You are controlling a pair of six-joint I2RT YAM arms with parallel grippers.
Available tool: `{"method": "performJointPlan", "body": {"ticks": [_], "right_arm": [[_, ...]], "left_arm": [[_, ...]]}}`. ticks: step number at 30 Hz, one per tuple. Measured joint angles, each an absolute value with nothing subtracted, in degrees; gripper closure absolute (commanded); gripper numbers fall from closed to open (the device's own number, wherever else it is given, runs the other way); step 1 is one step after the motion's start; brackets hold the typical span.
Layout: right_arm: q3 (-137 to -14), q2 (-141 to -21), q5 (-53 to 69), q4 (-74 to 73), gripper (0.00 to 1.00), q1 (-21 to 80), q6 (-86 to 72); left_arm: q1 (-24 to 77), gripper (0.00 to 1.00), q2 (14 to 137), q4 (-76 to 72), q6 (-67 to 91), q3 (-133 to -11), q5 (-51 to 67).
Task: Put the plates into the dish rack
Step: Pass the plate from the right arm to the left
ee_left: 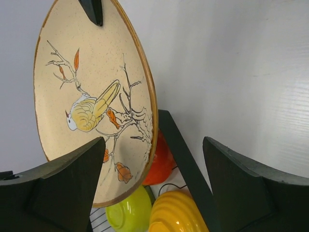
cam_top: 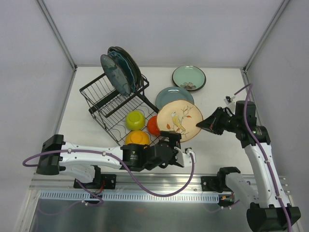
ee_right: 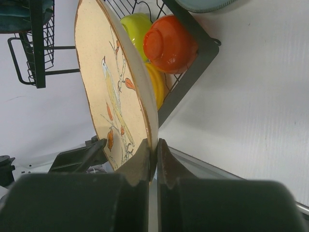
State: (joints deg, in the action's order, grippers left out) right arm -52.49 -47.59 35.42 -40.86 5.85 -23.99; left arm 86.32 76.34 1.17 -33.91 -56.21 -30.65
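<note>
One bird plate point(cam_top: 179, 120), tilted, by dish rack point(cam_top: 104, 96).
R gripper point(ee_right: 153, 145) pinches its rim; L gripper point(ee_left: 153, 142) spread wide at near edge.

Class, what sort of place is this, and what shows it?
Likely a robot lab cell, not a kitchen: blank white walls, left arm and right arm on a metal rail, one dish rack.

txt: none legible | labels/brands/nos. — none | signs — none in any view
</note>
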Motion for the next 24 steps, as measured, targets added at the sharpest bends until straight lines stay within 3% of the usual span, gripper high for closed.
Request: {"method": "performJointPlan", "body": {"ticks": [3, 7, 19, 24], "right_arm": [[-52.49, -47.33, 35.40, -40.91, 1.00, 6.24, -24.03], [-52.49, -47.09, 35.31, -40.95, 0.99, 6.70, -24.18], [-52.49, -47.07, 35.14, -40.97, 0.99, 8.64, -24.77], [-52.49, -47.09, 34.74, -40.99, 0.99, 8.84, -26.26]], "left_arm": [[86.30, 0.22, 77.25, 0.56, -35.51, -56.23, -31.97], [86.32, 0.39, 77.97, 0.19, -37.01, -56.23, -33.39], [86.32, 0.63, 78.02, -0.23, -38.59, -56.23, -35.22], [86.37, 0.86, 78.02, -0.10, -39.42, -56.21, -35.31]]}}
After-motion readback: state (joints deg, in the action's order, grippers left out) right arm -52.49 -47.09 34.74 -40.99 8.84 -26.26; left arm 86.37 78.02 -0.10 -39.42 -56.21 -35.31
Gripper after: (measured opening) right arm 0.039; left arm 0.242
